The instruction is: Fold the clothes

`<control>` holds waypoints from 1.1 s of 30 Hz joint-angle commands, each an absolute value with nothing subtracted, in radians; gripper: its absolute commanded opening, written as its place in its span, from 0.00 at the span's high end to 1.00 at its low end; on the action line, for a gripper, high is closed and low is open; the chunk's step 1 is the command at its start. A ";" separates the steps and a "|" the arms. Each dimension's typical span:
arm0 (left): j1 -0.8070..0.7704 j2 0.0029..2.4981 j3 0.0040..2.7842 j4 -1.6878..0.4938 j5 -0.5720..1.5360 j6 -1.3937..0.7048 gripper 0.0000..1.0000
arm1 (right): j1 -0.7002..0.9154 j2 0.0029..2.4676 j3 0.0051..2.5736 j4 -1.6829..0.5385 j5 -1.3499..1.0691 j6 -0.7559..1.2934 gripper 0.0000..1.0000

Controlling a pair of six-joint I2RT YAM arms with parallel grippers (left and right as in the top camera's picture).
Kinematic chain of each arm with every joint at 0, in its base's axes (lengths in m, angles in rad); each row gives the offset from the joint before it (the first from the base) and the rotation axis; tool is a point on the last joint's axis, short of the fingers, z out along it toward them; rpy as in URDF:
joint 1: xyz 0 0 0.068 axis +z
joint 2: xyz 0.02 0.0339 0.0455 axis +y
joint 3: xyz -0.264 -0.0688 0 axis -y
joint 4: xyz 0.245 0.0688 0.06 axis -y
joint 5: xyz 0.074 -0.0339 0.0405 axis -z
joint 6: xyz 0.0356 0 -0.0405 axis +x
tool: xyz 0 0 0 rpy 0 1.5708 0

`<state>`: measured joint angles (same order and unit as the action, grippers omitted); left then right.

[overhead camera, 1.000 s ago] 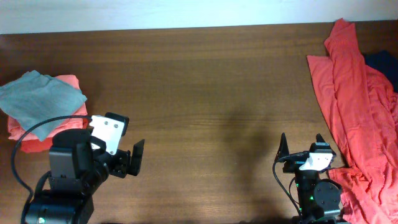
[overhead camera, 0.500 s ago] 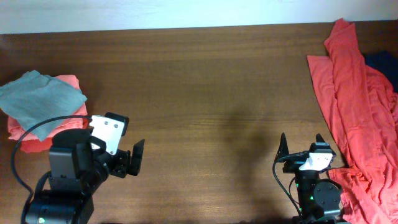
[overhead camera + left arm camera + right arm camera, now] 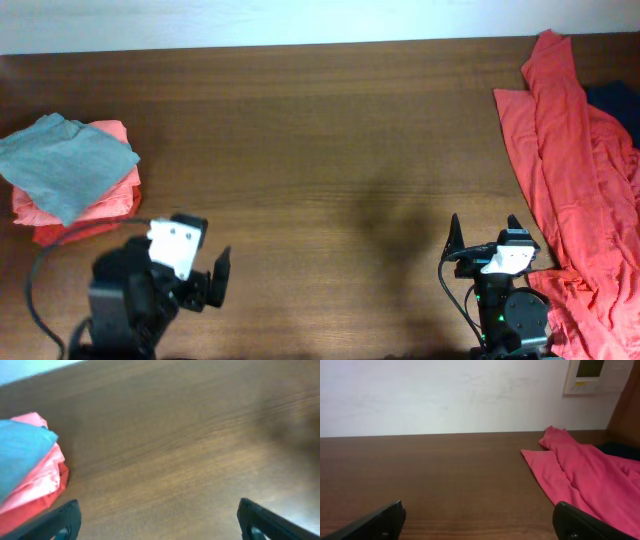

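The left tool [image 3: 159,510] is at the near edge of the brown surface [image 3: 320,140]. Its jaws are wide with nothing in them. The right tool [image 3: 485,225] is wide and empty too. Farther back on the left, a folded grey-blue shirt [image 3: 65,165] lies on top of pink clothes [image 3: 105,205]. On the right, rumpled red clothes [image 3: 570,170] lie spread out to the far edge.

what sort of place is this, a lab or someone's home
Most likely a robot test bench rather than a home: two black robot arms at a dark-brown wooden table against a plain white wall, a folded grey-blue and salmon-pink clothes stack on the left, loose salmon-red garments on the right.
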<state>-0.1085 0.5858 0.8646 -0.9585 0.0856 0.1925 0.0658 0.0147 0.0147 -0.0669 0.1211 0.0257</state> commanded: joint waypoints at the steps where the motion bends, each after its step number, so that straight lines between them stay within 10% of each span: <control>1: -0.109 0.453 0.687 -0.843 0.055 0.213 0.01 | 0.059 0.004 0.006 -0.070 0.113 0.026 0.01; 17: -0.109 0.061 0.049 0.038 -0.002 0.144 0.01 | 0.059 0.004 0.006 -0.070 0.113 0.026 0.01; 33: -0.109 0.005 0.009 -0.083 -0.016 0.144 0.01 | 0.059 0.004 0.006 -0.070 0.113 0.026 0.01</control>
<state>-0.1085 0.0147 0.0158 -0.0830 -0.0086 0.1532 0.0658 0.0139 0.0147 -0.0669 0.1143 0.0265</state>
